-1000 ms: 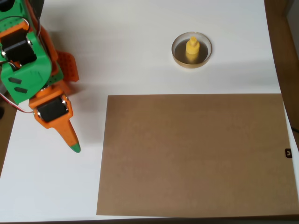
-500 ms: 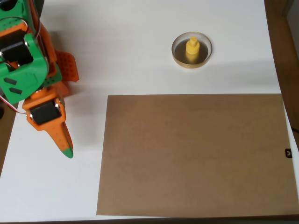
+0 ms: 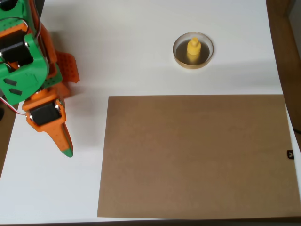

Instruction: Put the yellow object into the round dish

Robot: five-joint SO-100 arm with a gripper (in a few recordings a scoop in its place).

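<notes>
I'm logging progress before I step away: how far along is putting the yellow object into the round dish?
It looks done. The yellow object stands upright inside the round dish on the white table, above the brown sheet. Nothing is in hand: the pincer is at the overhead view's left edge, far from the dish, carrying nothing, fingers apparently together. Nothing visible remains.

The small yellow object point(image 3: 193, 49), a disc base with a narrower knob, stands upright inside the round dish point(image 3: 179, 57), tan-rimmed and dark-bottomed, on the white table's point(image 3: 122, 47) far side.
</notes>
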